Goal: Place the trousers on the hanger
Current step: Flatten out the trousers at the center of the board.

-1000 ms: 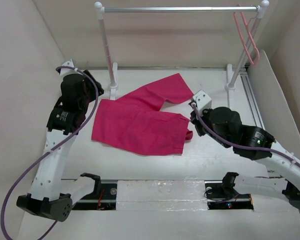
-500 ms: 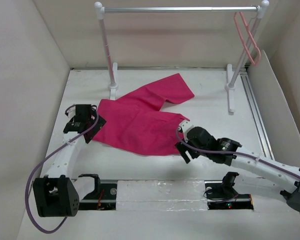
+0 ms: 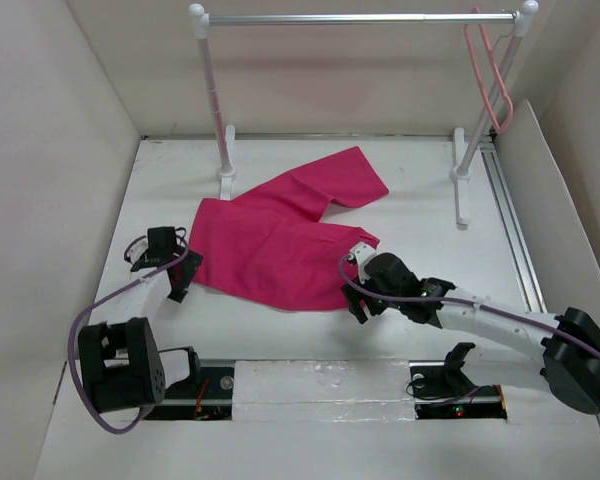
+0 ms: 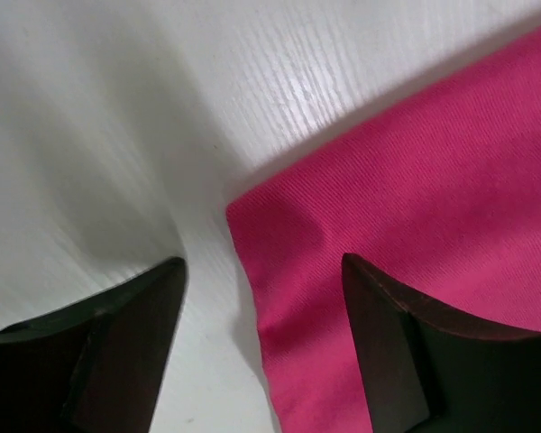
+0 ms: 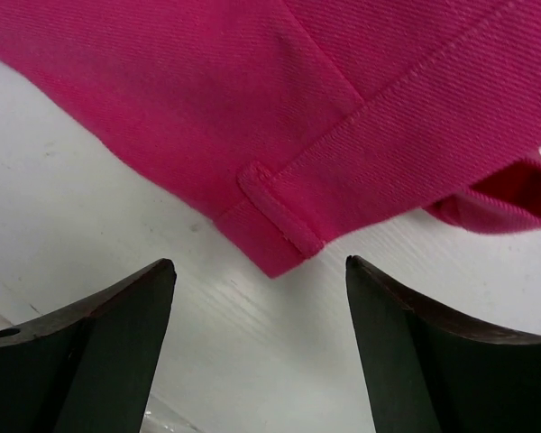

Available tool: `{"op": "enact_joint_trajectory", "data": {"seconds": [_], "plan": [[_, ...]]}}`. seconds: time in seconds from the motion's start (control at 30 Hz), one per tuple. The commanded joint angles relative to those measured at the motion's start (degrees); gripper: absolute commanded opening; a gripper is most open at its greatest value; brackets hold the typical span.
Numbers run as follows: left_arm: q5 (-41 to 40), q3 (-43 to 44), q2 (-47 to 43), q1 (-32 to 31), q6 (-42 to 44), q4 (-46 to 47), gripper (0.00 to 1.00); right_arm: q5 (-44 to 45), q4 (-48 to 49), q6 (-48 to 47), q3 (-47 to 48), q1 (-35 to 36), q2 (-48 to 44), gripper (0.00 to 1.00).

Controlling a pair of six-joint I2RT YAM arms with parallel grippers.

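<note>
My left claw (image 4: 261, 271) stands apart and grips nothing. It sits low over the counter (image 4: 99, 117) at the trousers' (image 4: 415, 207) near-left corner. In the wrist view that corner lies in the gap between the fingers (image 4: 131, 347), with one finger over cloth and the other over bare counter. I cannot tell whether either touches.

My right claw (image 5: 260, 266) is also apart and empty. It sits at the trousers' (image 5: 343, 90) near-right corner, where a belt loop (image 5: 279, 212) marks the waistband. That corner lies just ahead of the gap, and both fingers are over bare counter, beside the cloth rather than on it.

From above, the left claw (image 3: 180, 278) and right claw (image 3: 356, 300) bracket the trousers (image 3: 280, 250), one at each end of the near edge. The trousers lie flat in the middle of the counter (image 3: 310, 335). Their long axis runs left to right, slightly tilted, with the waist end toward my right claw and the far end toward my left. One leg splays off from the middle toward the back right.

The hanger (image 3: 495, 80) hangs hook-up well beyond the trousers' back-right leg, at the right end of the rack (image 3: 360, 18) behind them.
</note>
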Motion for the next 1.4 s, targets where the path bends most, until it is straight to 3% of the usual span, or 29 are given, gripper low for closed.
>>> {"op": "enact_joint_trajectory", "data": {"seconds": [0.0,0.17,0.23,0.27,0.3,0.37,0.4,0.43,0.57,0.6,0.7,0.73,0.8,0.83,0.93,0.97,1.03,1.1,1.17,1.23,1.37], "plan": [[-0.09,-1.79,4.92,0.27,-1.88,6.43,0.68,-2.86,8.8,-0.92,-0.67,-0.46,2.34,0.8],[-0.17,-1.09,10.47,0.27,-2.23,11.62,0.58,-1.82,12.75,1.27,-3.13,-0.46,5.25,0.76],[-0.7,-0.83,11.53,0.27,-2.4,13.29,0.47,-2.07,14.86,1.28,-3.93,-1.07,8.13,0.65],[-0.7,-0.83,11.53,0.27,-2.4,13.3,0.47,-1.99,15.04,1.28,-3.93,-1.07,8.15,0.65],[-0.7,-0.74,11.62,0.27,-1.62,14.26,0.35,-1.64,15.05,1.28,-3.67,-1.07,9.11,0.42],[-1.23,-0.21,11.44,0.27,-1.26,14.18,0.16,0.89,12.95,1.1,-2.44,-1.07,10.43,0.18],[-1.75,0.22,11.09,0.27,-1.0,13.13,0.0,2.05,11.2,1.1,-0.43,-0.46,10.35,0.03],[-2.89,1.71,10.66,0.27,-0.74,11.99,0.0,2.93,9.44,0.84,0.72,0.67,9.74,0.0],[-5.7,8.82,2.94,0.27,1.63,4.61,0.0,12.05,-7.83,-2.4,11.25,6.91,-2.0,0.0],[-6.5,10.67,-2.82,0.27,2.25,2.25,0.0,13.21,-11.11,-3.02,14.15,7.88,-4.13,0.0],[-9.83,19.98,-14.08,0.27,5.06,0.12,0.0,16.99,-22.28,-5.13,27.67,11.14,-10.11,0.0],[-11.06,26.62,-15.44,0.27,5.33,-1.28,0.0,17.61,-24.83,-5.75,35.8,11.15,-10.74,0.0],[-12.39,35.34,-15.37,-0.35,5.59,-6.1,0.0,18.93,-31.87,-9.08,44.45,13.25,-10.75,0.0],[-12.39,42.26,-15.54,-0.35,5.85,-6.21,0.0,19.19,-33.54,-10.31,53.2,13.86,-10.22,0.0],[-12.48,55.0,-16.16,-0.35,8.4,-4.54,0.0,19.11,-38.82,-16.46,68.0,15.54,-6.98,0.0],[-13.18,59.16,-15.37,-1.48,11.1,-5.07,0.0,17.8,-40.75,-18.91,78.06,15.54,-5.75,0.0],[-16.24,70.73,-11.86,-4.8,14.36,-6.48,0.0,16.39,-42.52,-20.86,87.95,15.54,-1.81,0.0],[-16.43,74.83,-8.53,-7.19,19.45,-4.12,0.0,15.16,-44.19,-21.66,98.66,15.54,0.41,0.0],[-15.39,78.53,-6.15,-8.08,20.97,-4.02,0.0,15.33,-44.54,-21.14,102.05,15.54,2.25,0.0],[-10.58,76.1,-4.12,-8.08,21.33,-2.17,0.0,16.29,-44.54,-20.0,101.37,15.54,2.35,0.0],[-1.25,68.97,0.62,-8.08,21.68,-0.58,0.0,21.03,-43.93,-17.62,89.35,12.05,0.33,0.0]]}}
